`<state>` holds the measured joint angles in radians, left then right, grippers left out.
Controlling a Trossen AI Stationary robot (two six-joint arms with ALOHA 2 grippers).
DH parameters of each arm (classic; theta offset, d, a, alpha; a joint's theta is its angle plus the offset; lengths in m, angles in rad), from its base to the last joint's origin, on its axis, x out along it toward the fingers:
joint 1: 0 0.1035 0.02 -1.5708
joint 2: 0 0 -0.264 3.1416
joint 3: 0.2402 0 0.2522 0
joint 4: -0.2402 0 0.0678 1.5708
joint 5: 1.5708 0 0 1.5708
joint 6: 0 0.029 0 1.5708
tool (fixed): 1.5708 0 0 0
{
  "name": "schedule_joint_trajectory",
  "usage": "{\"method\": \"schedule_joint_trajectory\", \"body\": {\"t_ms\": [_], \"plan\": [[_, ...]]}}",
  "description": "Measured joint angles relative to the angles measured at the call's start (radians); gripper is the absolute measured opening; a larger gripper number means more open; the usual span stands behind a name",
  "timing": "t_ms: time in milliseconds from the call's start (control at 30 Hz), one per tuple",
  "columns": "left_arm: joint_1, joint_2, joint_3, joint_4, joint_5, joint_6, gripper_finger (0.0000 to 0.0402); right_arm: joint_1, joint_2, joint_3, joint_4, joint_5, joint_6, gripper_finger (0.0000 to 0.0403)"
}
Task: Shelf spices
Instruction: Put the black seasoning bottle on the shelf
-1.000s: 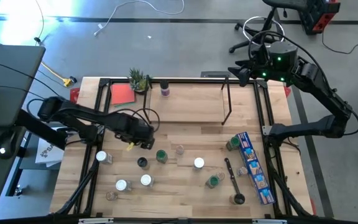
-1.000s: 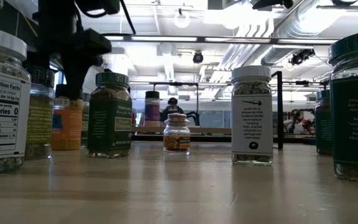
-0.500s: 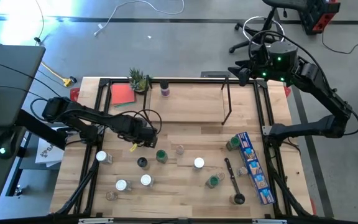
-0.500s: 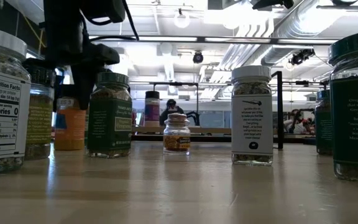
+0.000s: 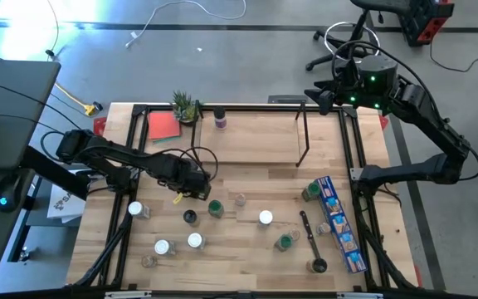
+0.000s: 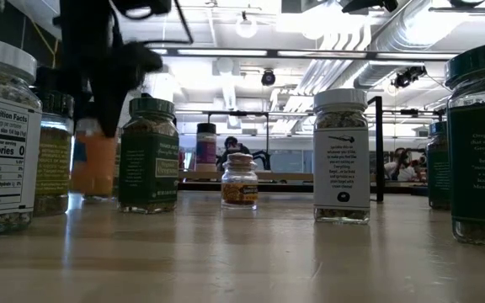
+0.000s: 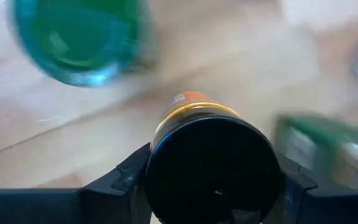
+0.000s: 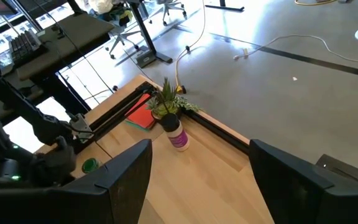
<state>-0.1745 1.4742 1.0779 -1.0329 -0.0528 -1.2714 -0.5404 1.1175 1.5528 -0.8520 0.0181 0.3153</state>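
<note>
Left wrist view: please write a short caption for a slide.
Left gripper closing around a black-capped orange spice jar on the wooden table.

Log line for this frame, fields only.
left gripper: shut on black-capped orange jar | right gripper: open, raised over back corner | shelf: one purple jar

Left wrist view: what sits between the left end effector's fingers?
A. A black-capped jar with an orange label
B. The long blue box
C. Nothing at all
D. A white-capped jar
A. The left end effector has its fingers on either side of a black-capped jar whose orange label shows just past the cap; the green-capped jar lies farther off.
</note>
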Motion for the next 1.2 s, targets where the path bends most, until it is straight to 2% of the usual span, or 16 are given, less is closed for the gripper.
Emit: {"method": "schedule_joint_trajectory", "body": {"t_ms": [133, 233, 467, 700, 833, 967, 1200], "plan": [[-0.022, 0.0, 0.135, -0.123, 0.107, 0.191, 0.0198, 0.0, 0.0, 0.0, 0.0, 0.0, -0.002, 0.0264], [-0.022, 0.0, 0.268, -0.208, 0.138, 0.322, 0.0198, 0.0, 0.0, 0.0, 0.0, 0.0, -0.002, 0.0264], [0.099, 0.022, 0.527, -0.219, 0.082, 0.464, 0.0198, 0.0, 0.0, 0.0, 0.0, 0.0, -0.006, 0.0264], [0.293, 0.159, 0.702, -0.176, -0.003, 0.663, 0.0198, 0.0, 0.0, 0.0, -0.002, 0.0, -0.006, 0.0264], [0.404, 0.278, 0.776, -0.191, 0.006, 0.739, 0.0198, 0.0, 0.0, 0.0, -0.004, 0.0, -0.001, 0.0264], [0.488, 0.376, 0.798, -0.24, 0.003, 0.793, 0.0198, 0.0, 0.0, 0.0, -0.004, 0.0, 0.001, 0.0264], [0.558, 0.492, 0.798, -0.291, -0.01, 0.862, 0.0203, 0.0, 0.0, 0.0, -0.004, 0.0, 0.002, 0.0264]]}}
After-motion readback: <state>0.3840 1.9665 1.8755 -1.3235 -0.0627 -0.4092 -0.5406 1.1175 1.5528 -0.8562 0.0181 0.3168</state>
